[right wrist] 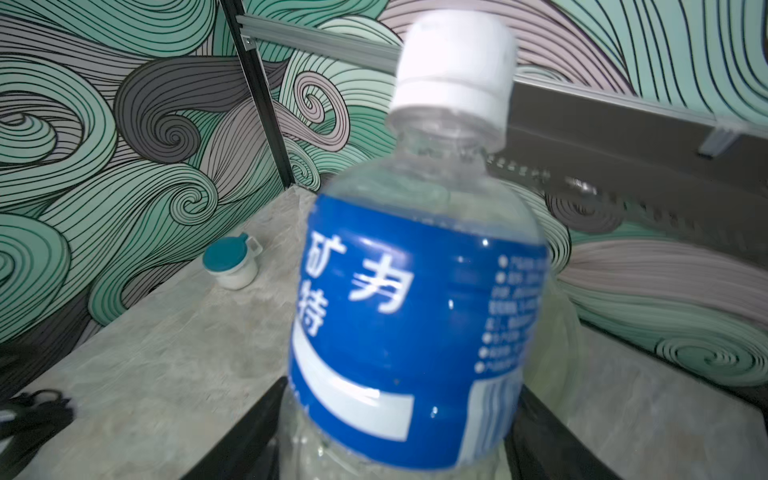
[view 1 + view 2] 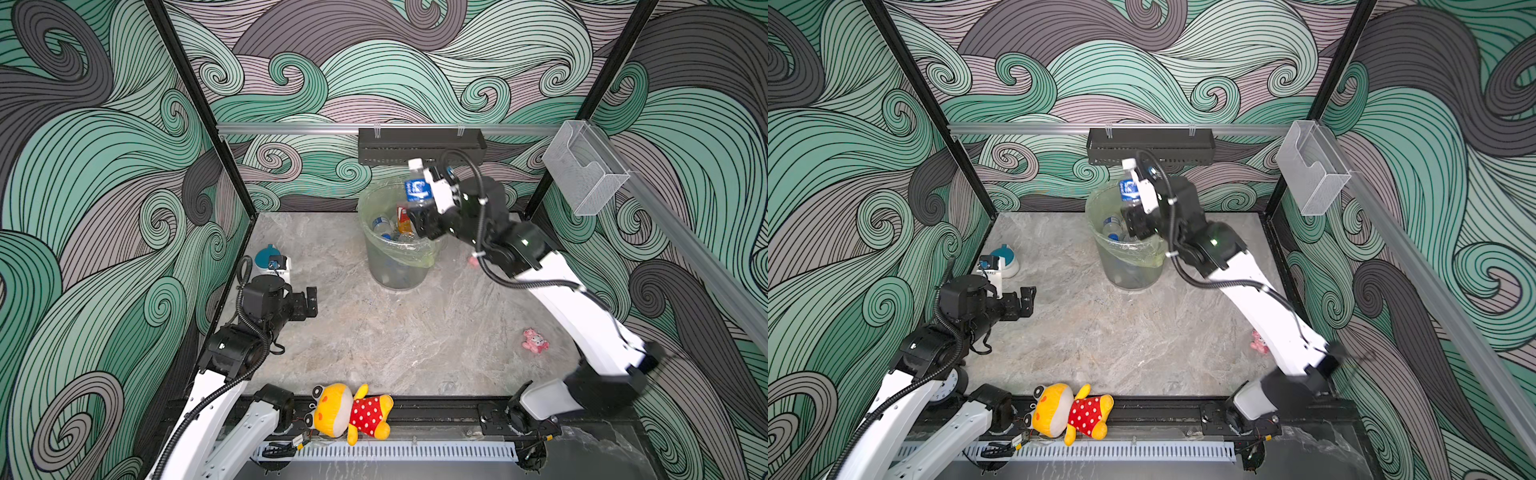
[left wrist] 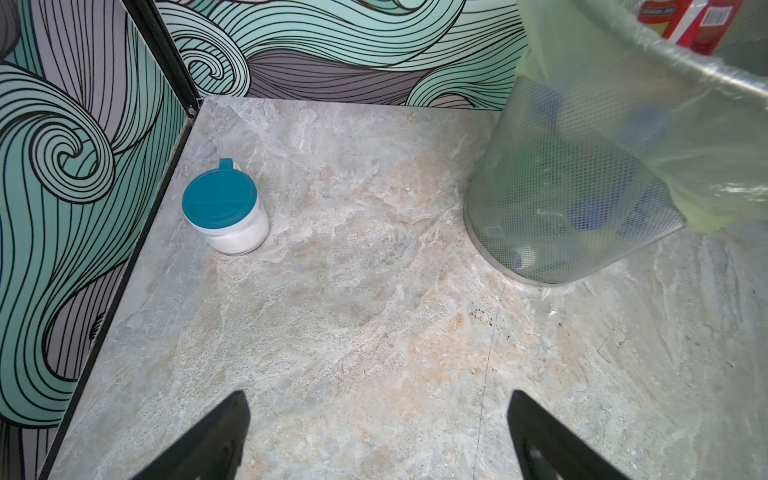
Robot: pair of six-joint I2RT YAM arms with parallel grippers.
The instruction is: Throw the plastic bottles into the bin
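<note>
Bottle (image 1: 415, 311) of clear plastic with a white cap fills the right wrist view. Its blue label carries large white Chinese characters, 矿 and 为 above 特, over a white band; the small print beside them is too blurred to read. The bottle stands cap-up between the fingers of the right gripper (image 2: 426, 201), directly above the mouth of the bin (image 2: 370, 232). A finger flanks it on each side, and together they clamp it.

The bin is a grey mesh bucket lined with a pale yellow-green bag, standing near the back of the marbled table (image 3: 353, 311). More bottles lie inside it: clear ones with blue caps (image 2: 380, 224) and one with an orange-red label (image 2: 402, 218). The left wrist view shows a barcode on that label, though no wording is legible. The right arm covers the bin's right rim in both top views.

The left gripper (image 3: 380, 415) hangs low at the left with fingers spread wide and nothing between them. A white cup with a teal lid (image 3: 224, 208) stands just beyond it by the left wall. A yellow plush toy in a red dotted dress (image 2: 349, 413) lies on the front rail, a small pink toy (image 2: 535, 340) lies at the right, and a light-grey mesh wall box (image 2: 582, 174) hangs at the upper right.
</note>
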